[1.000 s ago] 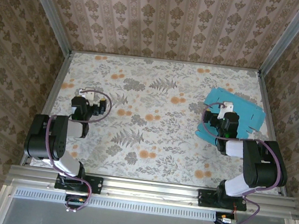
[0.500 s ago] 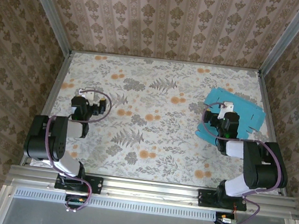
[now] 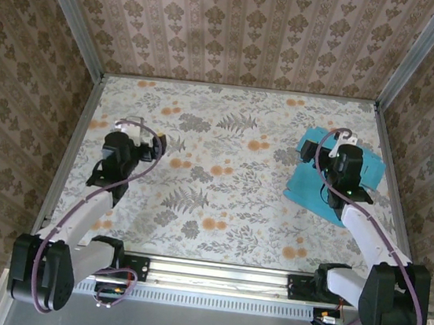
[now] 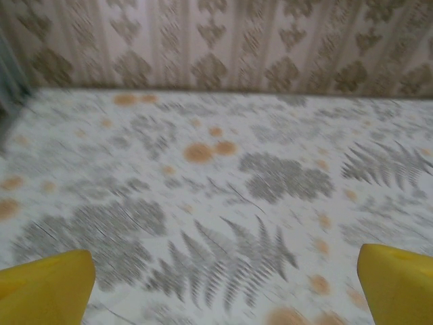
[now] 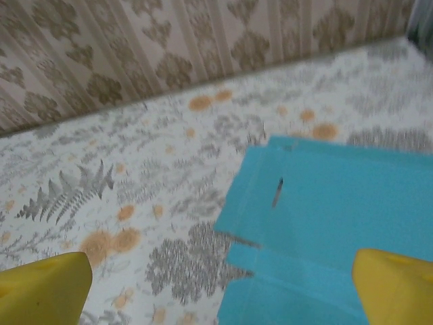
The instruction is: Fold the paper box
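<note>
Left gripper (image 4: 220,298) hangs over the bare floral table (image 3: 226,156), yellow fingers (image 4: 44,288) spread wide, nothing between them. On the other side, the right gripper (image 5: 216,291) is just as wide open and empty. Just beneath and beyond it lies the paper box (image 5: 338,210), flat, blue face up, by the table's right edge.

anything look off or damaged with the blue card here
Nothing stands out. The paper box lies flat and unfolded at the right of the table, blue face up, with no tears or crumples visible.
</note>
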